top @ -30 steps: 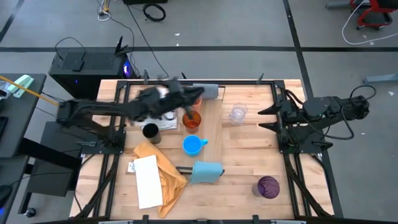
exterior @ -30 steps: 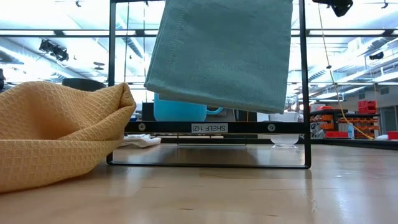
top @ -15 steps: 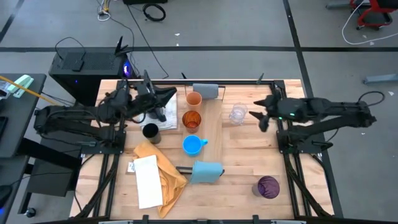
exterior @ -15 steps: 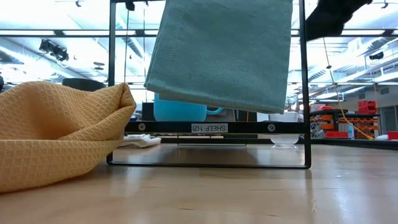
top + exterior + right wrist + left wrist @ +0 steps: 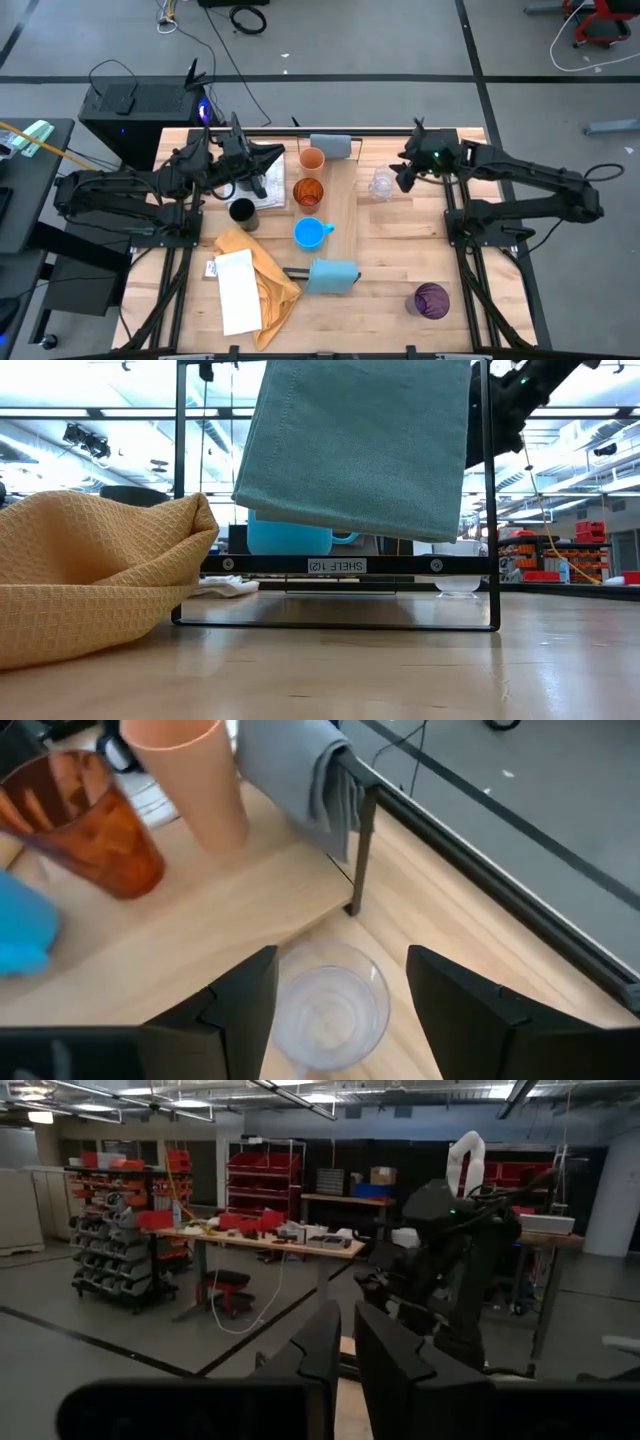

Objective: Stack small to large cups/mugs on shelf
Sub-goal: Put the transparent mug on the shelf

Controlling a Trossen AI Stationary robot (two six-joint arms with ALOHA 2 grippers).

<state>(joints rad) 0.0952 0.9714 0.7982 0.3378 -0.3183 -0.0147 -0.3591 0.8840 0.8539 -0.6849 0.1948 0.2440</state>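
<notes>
The shelf (image 5: 340, 205) is a narrow pale plank. On it stand an orange cup (image 5: 312, 159), an amber cup (image 5: 308, 192) and a bright blue mug (image 5: 310, 233). A clear glass (image 5: 382, 183) stands on the table just right of the shelf. A black cup (image 5: 242, 211) stands on the table to the left of the shelf, and a purple cup (image 5: 432, 300) stands near the front right. My right gripper (image 5: 403, 172) is open above the clear glass (image 5: 330, 1005), one finger on each side, apart from it. My left gripper (image 5: 275, 153) is shut and empty left of the orange cup.
A grey cloth (image 5: 332, 146) hangs at the shelf's far end and a light blue cloth (image 5: 332, 275) at its near end. A yellow cloth (image 5: 262, 275) and a white card (image 5: 237, 290) lie at the front left. There is bare tabletop between the glass and the purple cup.
My left gripper has drawn back from the orange cup toward the table's left edge; the cup stands on the shelf. My right gripper has reached from the table's right edge toward the clear glass and now hangs over it.
</notes>
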